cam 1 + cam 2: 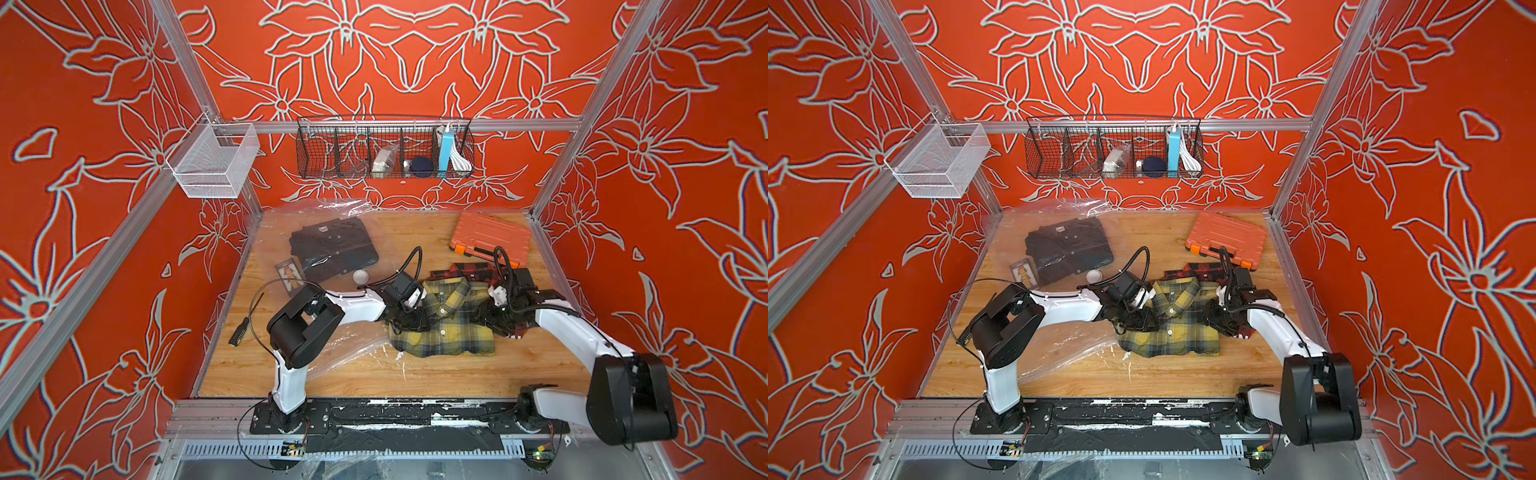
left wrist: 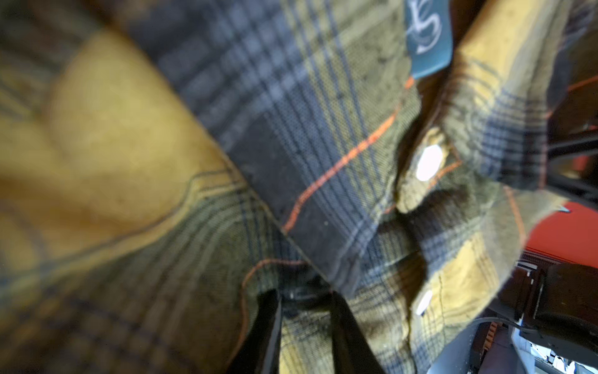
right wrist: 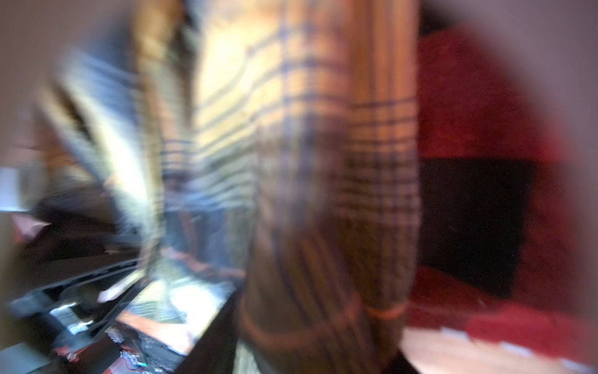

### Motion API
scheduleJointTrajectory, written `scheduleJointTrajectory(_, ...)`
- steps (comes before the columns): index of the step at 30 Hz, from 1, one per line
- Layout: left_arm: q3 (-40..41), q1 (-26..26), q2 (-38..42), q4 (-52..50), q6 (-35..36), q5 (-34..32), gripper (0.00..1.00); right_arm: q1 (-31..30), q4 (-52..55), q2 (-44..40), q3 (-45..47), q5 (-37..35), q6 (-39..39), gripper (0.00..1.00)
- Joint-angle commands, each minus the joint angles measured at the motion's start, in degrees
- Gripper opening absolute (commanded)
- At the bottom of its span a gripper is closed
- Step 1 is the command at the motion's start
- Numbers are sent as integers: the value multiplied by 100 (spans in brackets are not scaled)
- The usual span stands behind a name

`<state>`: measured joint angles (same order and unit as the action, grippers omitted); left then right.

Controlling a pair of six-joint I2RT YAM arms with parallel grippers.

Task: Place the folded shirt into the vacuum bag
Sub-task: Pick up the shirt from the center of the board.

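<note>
Here we are at the pick-up. The folded shirt (image 1: 446,320), yellow and navy plaid, lies flat on the desk (image 1: 457,374) just toward 3 o'clock of centre. Its far edge overlaps a red plaid shirt (image 1: 469,270) underneath.

The left hand (image 1: 409,322) is down at the shirt's 9 o'clock edge and the right hand (image 1: 496,320) at its 3 o'clock edge. One on each side makes sense: a two-point lift should keep the fold from flopping open.

In the left wrist view the black fingers (image 2: 268,333) have a fold of plaid between them, so I call that hand grasping the folded shirt. The right wrist view is a smear of plaid and red, so I cannot tell whether that hand has clamped or is loose.

The vacuum bag (image 1: 345,349) sprawls from 11 o'clock down toward 7 o'clock. Its near edge lies just beside the shirt's 9 o'clock side, so the carry looks short. A black shirt (image 1: 332,249) already lies inside, next to the white valve (image 1: 360,276).

The orange case (image 1: 492,239) at 1 o'clock sits apart from all this. The yellow shirt is not yet in the bag.
</note>
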<state>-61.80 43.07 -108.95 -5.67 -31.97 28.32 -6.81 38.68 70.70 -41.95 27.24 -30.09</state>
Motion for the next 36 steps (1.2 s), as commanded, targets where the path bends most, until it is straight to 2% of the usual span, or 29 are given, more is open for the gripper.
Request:
scheduleJointTrajectory(1, 77, 43, -184, 104, -115, 46, 28, -82, 329, -103, -375, 190, -89, 46)
scheduleJointTrajectory(3, 36, 69, -181, 128, -138, 51, 28, -166, 420, -33, -410, 23, -103, 47)
scheduleJointTrajectory(7, -38, 90, -155, 41, -99, 31, 27, -189, 485, 75, -165, -202, -168, 70)
scheduleJointTrajectory(12, 97, -86, 65, -478, 294, -439, 27, -84, 653, -37, -61, -448, -68, 78)
scheduleJointTrajectory(16, 328, -328, 138, -546, 284, -476, 27, 39, 645, -125, -417, -177, -82, 85)
scheduleJointTrajectory(19, 379, -352, 172, -518, 240, -432, 27, 41, 735, -14, -602, 106, -115, 86)
scheduleJointTrajectory(25, 523, -352, 316, -536, 105, -416, 27, 27, 173, 198, -74, 395, -318, 84)
scheduleJointTrajectory(30, 525, -274, 455, -509, 75, -337, 27, -17, -115, 284, 153, 301, -345, 81)
scheduleJointTrajectory(33, 460, -242, 327, -489, 62, -309, 27, -57, -78, 531, 93, -23, -221, 81)
scheduleJointTrajectory(36, 441, -170, 297, -421, 13, -315, 27, -101, -224, 733, 26, 74, -181, 78)
